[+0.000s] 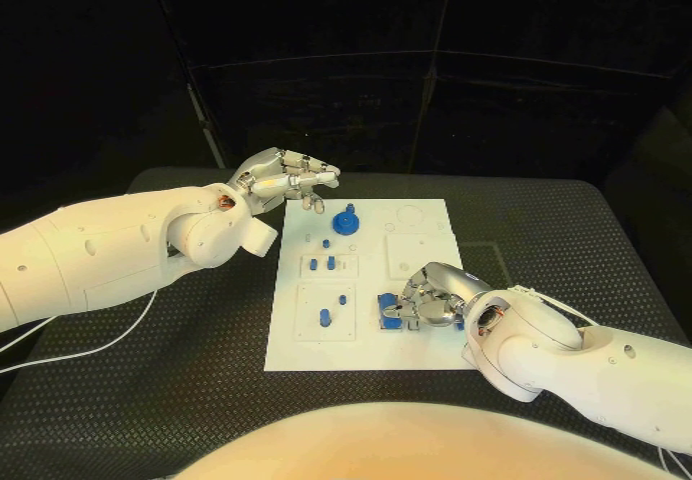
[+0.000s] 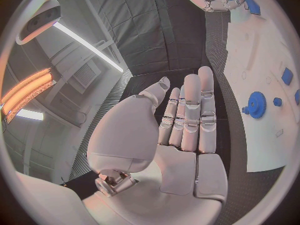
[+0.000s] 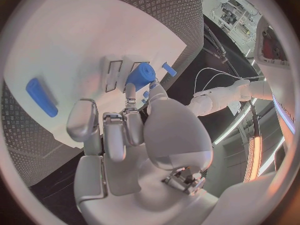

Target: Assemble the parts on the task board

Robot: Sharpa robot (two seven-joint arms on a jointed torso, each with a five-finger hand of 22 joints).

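Right hand (image 1: pixel 427 300) grasps one blue cylindrical part (image 3: pixel 141 75) over the task board (image 1: pixel 418 252) near corner. Left hand (image 1: pixel 283 179) released, fingers extended, beside one gear-shaped part (image 1: pixel 346 220).

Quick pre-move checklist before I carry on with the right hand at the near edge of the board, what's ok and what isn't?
1. Right hand over the task board, fingers on a blue part: ok.
2. Firm hold on that part: cannot tell.
3. Left hand holds nothing, fingers extended in its wrist view: ok.
4. Left hand clear of the right hand's area: ok.
5. Blue gear upright on the board's far half: ok.
6. Target slot for the part: cannot tell.
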